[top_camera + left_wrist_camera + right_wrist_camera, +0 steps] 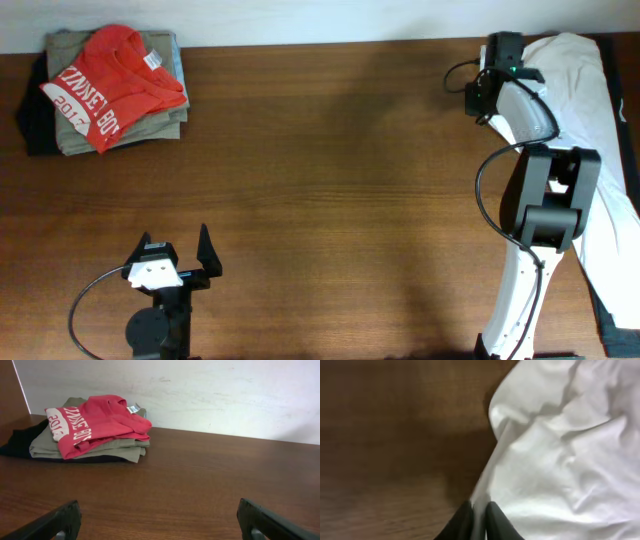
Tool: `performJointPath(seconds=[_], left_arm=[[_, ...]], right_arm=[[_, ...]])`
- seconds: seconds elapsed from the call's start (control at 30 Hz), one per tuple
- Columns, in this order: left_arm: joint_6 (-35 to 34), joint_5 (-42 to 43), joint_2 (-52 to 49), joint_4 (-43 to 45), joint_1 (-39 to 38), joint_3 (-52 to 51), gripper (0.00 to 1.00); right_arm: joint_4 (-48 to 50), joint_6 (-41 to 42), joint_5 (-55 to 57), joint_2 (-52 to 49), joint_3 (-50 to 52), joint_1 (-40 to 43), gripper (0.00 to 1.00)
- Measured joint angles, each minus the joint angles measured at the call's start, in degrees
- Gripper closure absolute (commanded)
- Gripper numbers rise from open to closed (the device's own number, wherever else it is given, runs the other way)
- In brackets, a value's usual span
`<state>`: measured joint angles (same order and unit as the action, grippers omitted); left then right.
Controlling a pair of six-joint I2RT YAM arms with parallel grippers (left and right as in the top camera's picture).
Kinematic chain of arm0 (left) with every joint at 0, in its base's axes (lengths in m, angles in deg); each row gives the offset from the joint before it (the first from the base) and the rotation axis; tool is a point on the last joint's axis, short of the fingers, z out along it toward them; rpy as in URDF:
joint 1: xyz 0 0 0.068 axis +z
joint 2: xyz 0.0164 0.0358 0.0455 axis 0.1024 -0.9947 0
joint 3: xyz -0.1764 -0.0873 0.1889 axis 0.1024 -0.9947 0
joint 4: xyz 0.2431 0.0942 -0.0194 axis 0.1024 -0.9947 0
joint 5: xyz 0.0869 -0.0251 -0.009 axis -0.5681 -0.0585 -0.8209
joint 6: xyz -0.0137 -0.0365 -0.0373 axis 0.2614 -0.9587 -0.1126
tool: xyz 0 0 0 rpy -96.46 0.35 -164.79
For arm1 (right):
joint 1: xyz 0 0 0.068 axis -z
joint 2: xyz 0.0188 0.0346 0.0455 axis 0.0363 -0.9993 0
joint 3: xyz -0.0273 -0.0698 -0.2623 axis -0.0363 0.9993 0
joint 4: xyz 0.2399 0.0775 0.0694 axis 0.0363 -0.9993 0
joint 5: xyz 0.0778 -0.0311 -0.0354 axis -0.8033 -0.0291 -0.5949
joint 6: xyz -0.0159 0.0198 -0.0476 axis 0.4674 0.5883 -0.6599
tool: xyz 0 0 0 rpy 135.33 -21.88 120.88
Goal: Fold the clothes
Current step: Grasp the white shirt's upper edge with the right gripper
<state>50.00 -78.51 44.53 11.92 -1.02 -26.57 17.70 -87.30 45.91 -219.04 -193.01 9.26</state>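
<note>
The white garment (590, 120) is found crumpled along the right edge of the table (330, 180), toward the far right corner. The right gripper (479, 521) is closed narrowly on its edge — a strip of cloth is pinched between the fingers. The left gripper (178, 252) is held wide open and empty near the front edge, at left. A folded stack (150, 128) — red shirt (112, 85) on top — is noted at the far left corner.

Robot lab bench: wooden table (330, 180), plain white wall (225, 395).
</note>
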Motion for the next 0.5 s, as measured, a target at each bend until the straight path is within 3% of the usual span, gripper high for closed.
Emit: performJointPath(seconds=[0.03,0.07,0.2,0.23,0.27,0.5], left_arm=[[0.0,0.0,0.0,0.0,0.0,0.0,0.01],[0.0,0.0,0.0,0.0,0.0,0.0,0.01],[0.0,0.0,0.0,0.0,0.0,0.0,0.01],[0.0,0.0,0.0,0.0,0.0,0.0,0.01],[0.0,0.0,0.0,0.0,0.0,0.0,0.01],[0.0,0.0,0.0,0.0,0.0,0.0,0.01]], right_arm=[[-0.9,0.2,0.0,0.0,-1.2,-0.2,0.86],[-1.7,0.3,0.0,0.0,-2.1,-0.5,0.96],[-3.0,0.7,-0.1,0.0,-3.0,-1.8,0.96],[-3.5,0.7,-0.2,0.0,-3.0,-2.0,0.9],[-3.8,0.7,-0.2,0.0,-3.0,-2.3,0.55],[-6.0,0.7,0.3,0.0,-3.0,-1.6,0.56]])
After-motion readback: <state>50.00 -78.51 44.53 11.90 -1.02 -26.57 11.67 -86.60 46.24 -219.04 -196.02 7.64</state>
